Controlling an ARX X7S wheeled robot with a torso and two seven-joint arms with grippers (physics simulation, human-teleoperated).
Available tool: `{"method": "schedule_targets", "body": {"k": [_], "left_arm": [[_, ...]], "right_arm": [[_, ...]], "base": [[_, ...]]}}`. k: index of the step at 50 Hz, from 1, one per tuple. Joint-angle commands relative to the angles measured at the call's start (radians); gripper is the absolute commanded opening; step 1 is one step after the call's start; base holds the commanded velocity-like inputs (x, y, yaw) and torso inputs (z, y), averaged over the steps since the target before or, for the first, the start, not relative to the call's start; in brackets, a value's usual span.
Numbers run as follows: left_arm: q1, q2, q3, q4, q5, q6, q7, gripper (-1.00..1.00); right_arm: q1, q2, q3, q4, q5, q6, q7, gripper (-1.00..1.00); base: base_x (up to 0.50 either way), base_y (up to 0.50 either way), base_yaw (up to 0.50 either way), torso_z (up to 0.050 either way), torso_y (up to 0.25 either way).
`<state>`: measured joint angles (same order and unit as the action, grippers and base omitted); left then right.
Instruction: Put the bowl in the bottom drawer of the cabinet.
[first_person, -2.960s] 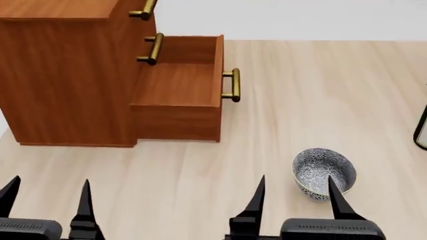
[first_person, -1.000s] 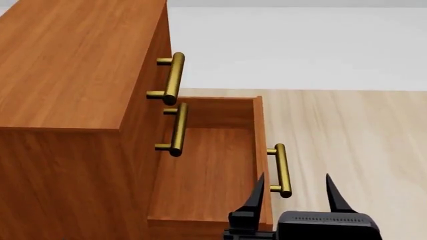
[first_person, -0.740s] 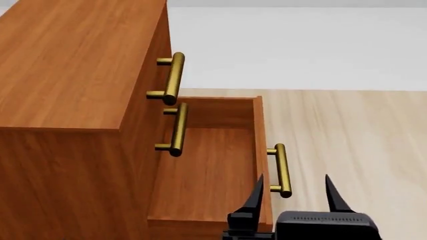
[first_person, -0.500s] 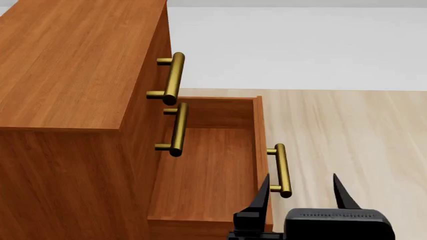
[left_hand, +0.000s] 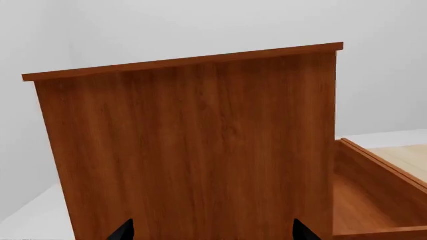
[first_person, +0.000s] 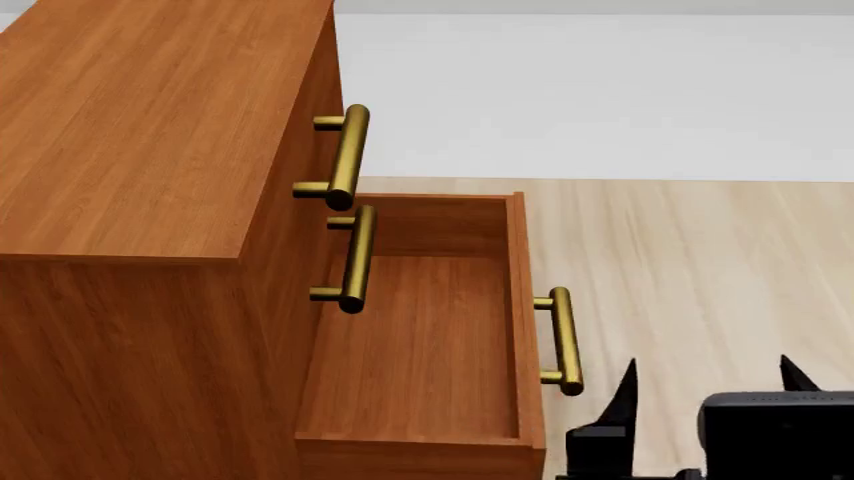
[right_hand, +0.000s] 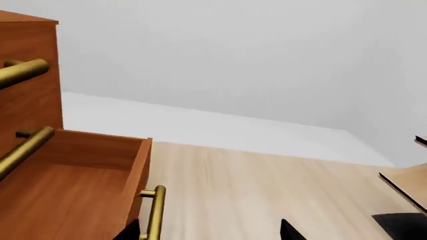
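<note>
Pale wood floor (first_person: 694, 260); bottom drawer (first_person: 414, 350) open just left of right gripper (first_person: 707, 385) (jaws wide, empty). Bowl unseen; left gripper (left_hand: 210, 231) spread too.

The bottom drawer (first_person: 427, 350) juts out right of the cabinet (first_person: 147, 200).

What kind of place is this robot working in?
It looks like a computer-rendered test room, not a real home: a wooden cabinet with brass handles, its bottom drawer pulled open and empty, on a pale wood-grain surface against blank white surroundings.
</note>
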<state>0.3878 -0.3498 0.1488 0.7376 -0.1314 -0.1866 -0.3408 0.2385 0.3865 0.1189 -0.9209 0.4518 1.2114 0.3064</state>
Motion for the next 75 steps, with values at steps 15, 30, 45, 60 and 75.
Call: {"method": "schedule_targets", "body": {"k": [15, 30, 45, 60, 75], "left_arm": [[-0.004, -0.006, -0.002, -0.008, -0.019, -0.001, -0.011, 1.00], [-0.015, -0.010, -0.003, -0.031, -0.021, -0.004, -0.017, 1.00], [-0.027, -0.011, 0.005, -0.042, -0.024, -0.013, -0.023, 1.00], [-0.035, -0.012, 0.012, -0.056, -0.026, -0.015, -0.027, 1.00], [-0.018, -0.019, 0.012, -0.044, -0.024, -0.003, -0.035, 1.00]], "right_arm": [[-0.035, 0.322, 0.515, 0.113, 0.851, 0.336, 0.394, 1.00], [-0.117, 0.458, 0.503, 0.211, 0.794, 0.265, 0.294, 1.00], [-0.257, 0.526, 0.506, 0.336, 0.662, 0.159, 0.142, 1.00], [-0.465, 0.520, 0.540, 0.413, 0.550, 0.046, -0.019, 1.00], [-0.453, 0.509, 0.431, 0.512, 0.484, -0.022, -0.052, 1.00]], "base": [[0.00, 0.00, 0.00, 0.000, 0.000], [0.00, 0.00, 0.00, 0.000, 0.000], [0.00, 0.00, 0.00, 0.000, 0.000], [0.00, 0.00, 0.00, 0.000, 0.000], [0.00, 0.00, 0.00, 0.000, 0.000]]}}
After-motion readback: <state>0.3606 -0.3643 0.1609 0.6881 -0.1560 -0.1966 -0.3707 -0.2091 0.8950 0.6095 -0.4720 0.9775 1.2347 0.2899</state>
